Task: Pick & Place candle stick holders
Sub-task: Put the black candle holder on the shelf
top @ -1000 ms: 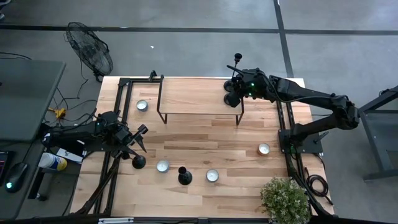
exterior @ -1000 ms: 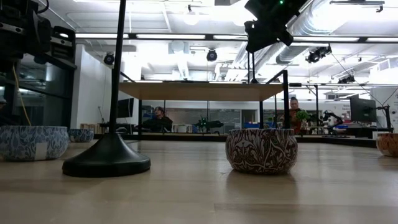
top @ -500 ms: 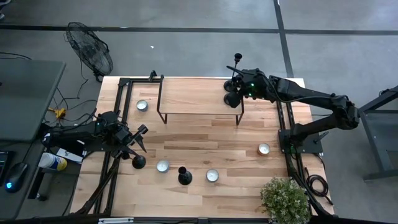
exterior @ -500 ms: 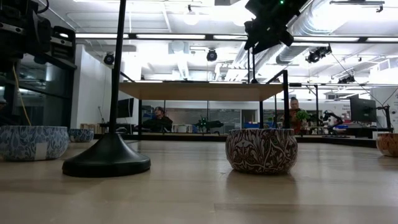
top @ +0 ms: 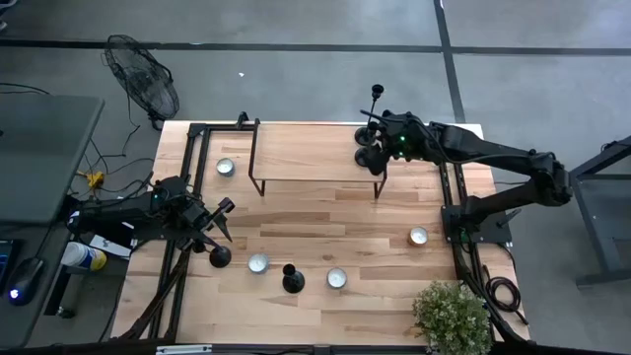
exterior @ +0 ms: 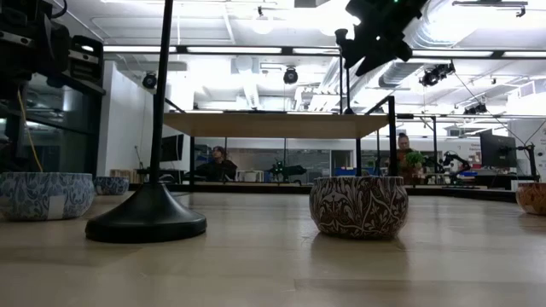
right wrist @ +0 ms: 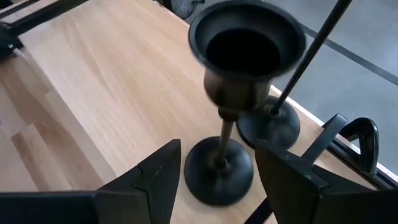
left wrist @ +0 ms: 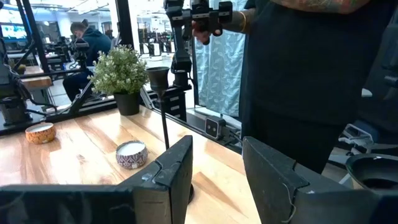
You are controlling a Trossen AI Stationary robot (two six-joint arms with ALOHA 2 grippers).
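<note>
Two black candle stick holders stand on their round bases at the right end of the raised wooden shelf: a short one and a taller thin-stemmed one behind it. My right gripper is open, one finger on either side of the short holder's base, clear of it. Two more holders stand on the table near its front left. My left gripper waits at the table's left edge, open, nothing between its fingers.
Small candle tins sit about the table. A potted plant is at the near right corner. A person in a dark shirt stands close by the table, holding a device.
My right gripper has opened and let go of the short candle stick holder, which stays upright on the shelf. The left arm has kept still.
</note>
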